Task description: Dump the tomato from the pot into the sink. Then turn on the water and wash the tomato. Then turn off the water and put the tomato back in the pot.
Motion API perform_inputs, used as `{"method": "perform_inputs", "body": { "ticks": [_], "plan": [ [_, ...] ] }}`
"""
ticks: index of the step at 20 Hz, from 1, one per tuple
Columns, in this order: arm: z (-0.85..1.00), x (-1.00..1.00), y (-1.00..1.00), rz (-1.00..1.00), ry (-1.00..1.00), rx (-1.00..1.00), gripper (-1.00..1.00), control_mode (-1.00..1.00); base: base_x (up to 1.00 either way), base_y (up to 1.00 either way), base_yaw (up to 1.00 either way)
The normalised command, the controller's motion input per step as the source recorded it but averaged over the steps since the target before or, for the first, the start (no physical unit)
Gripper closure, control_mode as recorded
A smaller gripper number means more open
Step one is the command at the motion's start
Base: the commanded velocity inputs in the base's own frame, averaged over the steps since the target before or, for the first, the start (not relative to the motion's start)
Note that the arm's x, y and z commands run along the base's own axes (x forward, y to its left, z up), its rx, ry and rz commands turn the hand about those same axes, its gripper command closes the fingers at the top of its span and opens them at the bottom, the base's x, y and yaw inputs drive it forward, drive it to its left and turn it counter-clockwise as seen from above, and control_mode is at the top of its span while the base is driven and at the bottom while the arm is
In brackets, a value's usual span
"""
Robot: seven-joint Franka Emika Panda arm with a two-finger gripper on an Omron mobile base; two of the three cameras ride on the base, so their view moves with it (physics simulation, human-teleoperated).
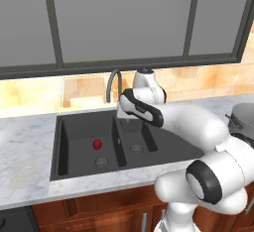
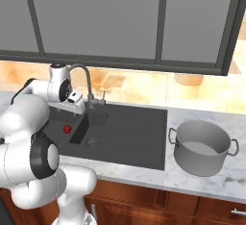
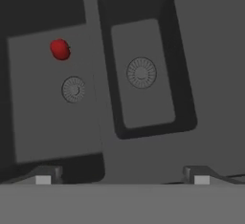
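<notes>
Tomato (image 3: pixel 60 49) — in wide sink (image 3: pixel 143 7) basin | hand (image 3: pixel 122 176) — fingers spread wide, holding nothing

Glossy white rounded arm (image 1: pixel 198 127), black joint rings, chunky tubular links.

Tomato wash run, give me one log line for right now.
tomato: in wide basin of sink, beside drain | pot: upright on counter, empty | hand: open, above sink, holding nothing | faucet: no water visible
</notes>
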Motion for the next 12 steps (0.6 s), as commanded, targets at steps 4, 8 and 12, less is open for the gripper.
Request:
{"method": "perform_inputs", "body": {
  "ticks": [4,8,12],
  "plan": [
    [0.01,-0.39,0.74,0.0,0.07,0.0,-1.0,-1.0,0.0,0.0,0.0],
    [-0.01,-0.01,0.65,0.01,0.06,0.0,-1.0,-1.0,0.0,0.0,0.0],
    [-0.09,0.12,0.55,0.0,0.06,0.0,-1.0,-1.0,0.0,0.0,0.0]
  ]
}}
